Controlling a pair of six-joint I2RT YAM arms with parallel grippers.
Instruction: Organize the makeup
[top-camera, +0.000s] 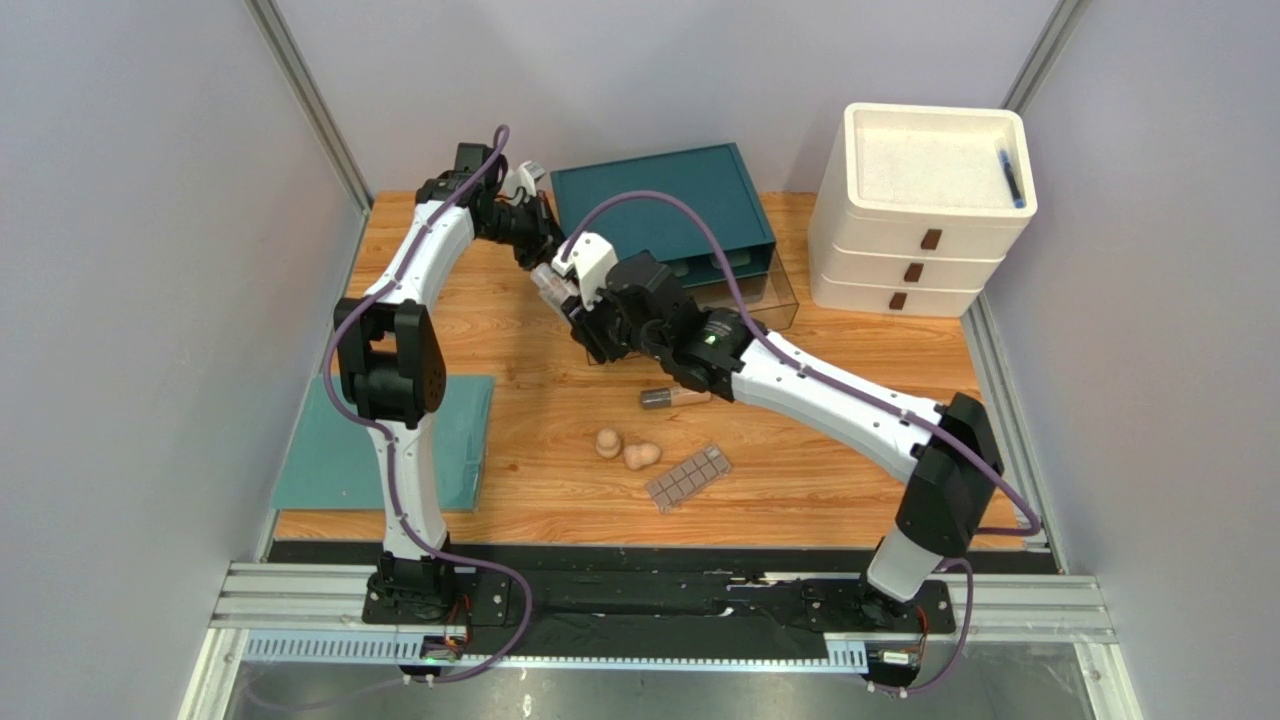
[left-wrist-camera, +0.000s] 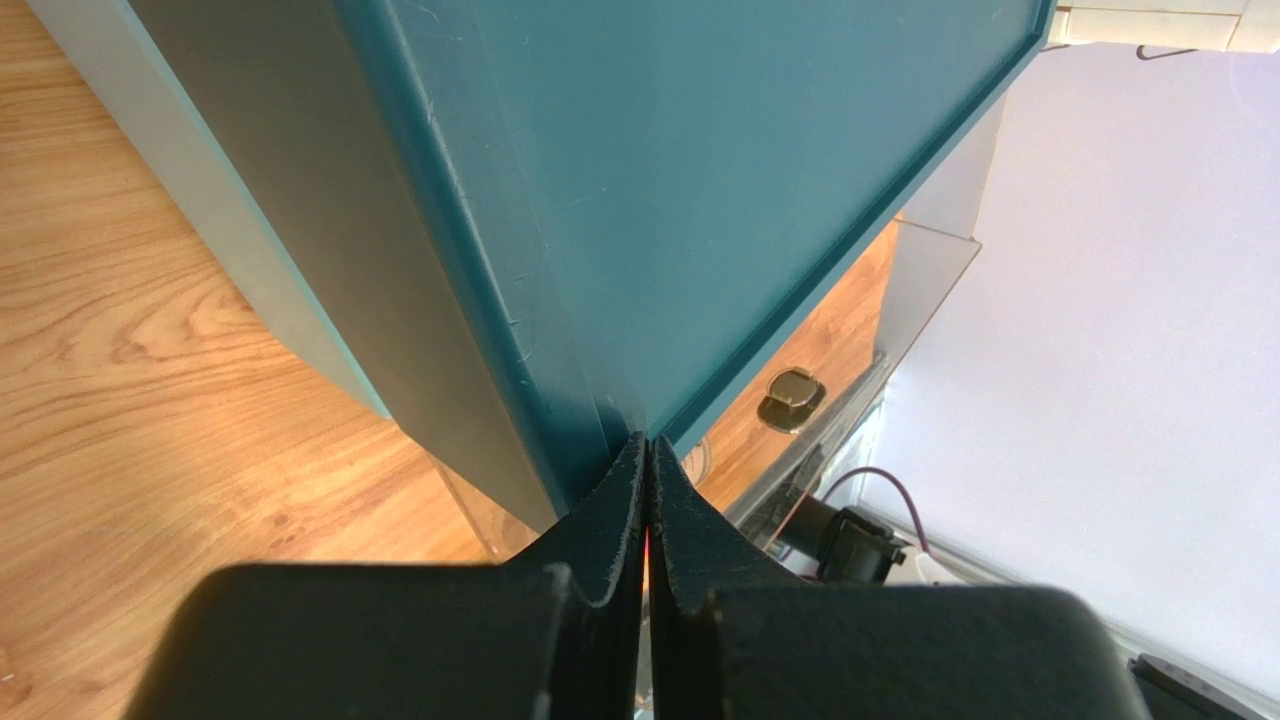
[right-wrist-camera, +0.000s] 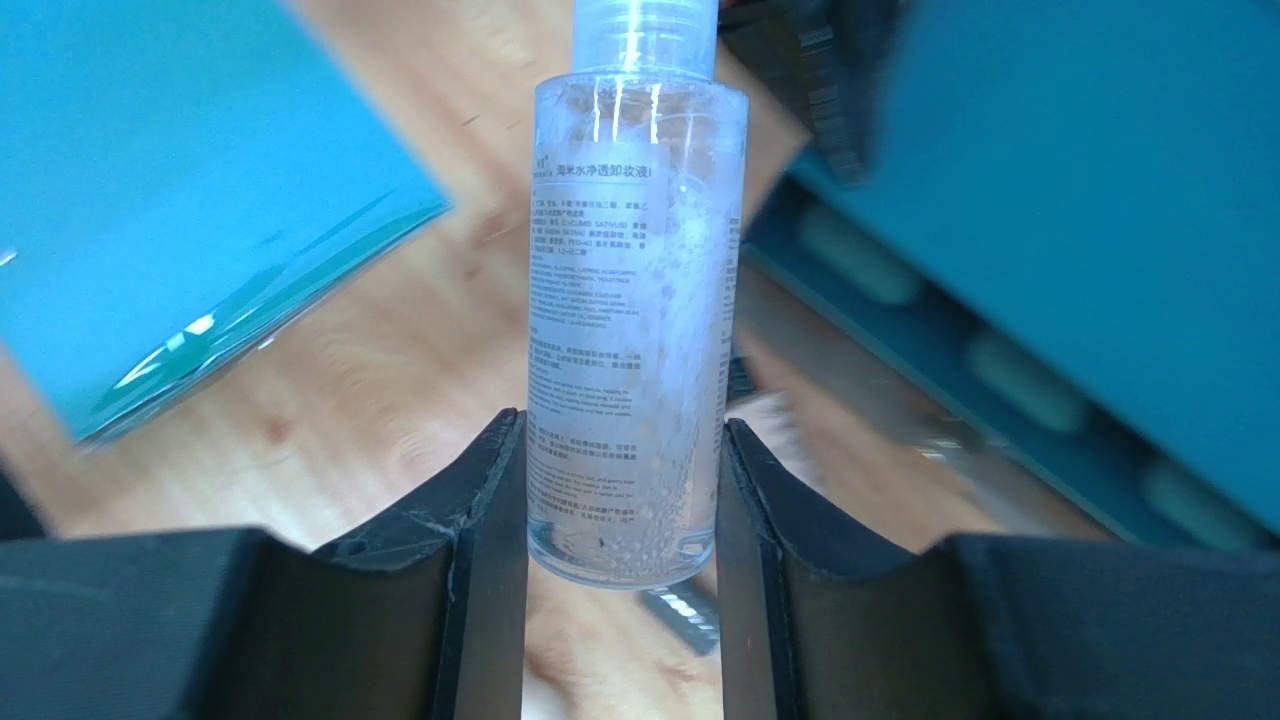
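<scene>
My right gripper (right-wrist-camera: 619, 428) is shut on the clear cylindrical bottle (right-wrist-camera: 639, 300) and holds it above the wood; in the top view the bottle (top-camera: 568, 279) is just left of the teal lid (top-camera: 661, 207). My left gripper (left-wrist-camera: 646, 444) is shut, its tips pinching the lid's corner (left-wrist-camera: 601, 405), and the lid stands raised. A brown tube (top-camera: 672, 398), two beige sponges (top-camera: 607, 443) (top-camera: 643, 455) and the palette (top-camera: 690, 479) lie on the table in front of the right arm. The tube's cap (right-wrist-camera: 684, 612) shows under the bottle.
A clear organizer (top-camera: 759, 293) sits under the lid's right end. White drawers (top-camera: 909, 248) stand at the back right with a blue pen (top-camera: 1013, 177) on top. A teal mat (top-camera: 346, 450) lies at the left edge.
</scene>
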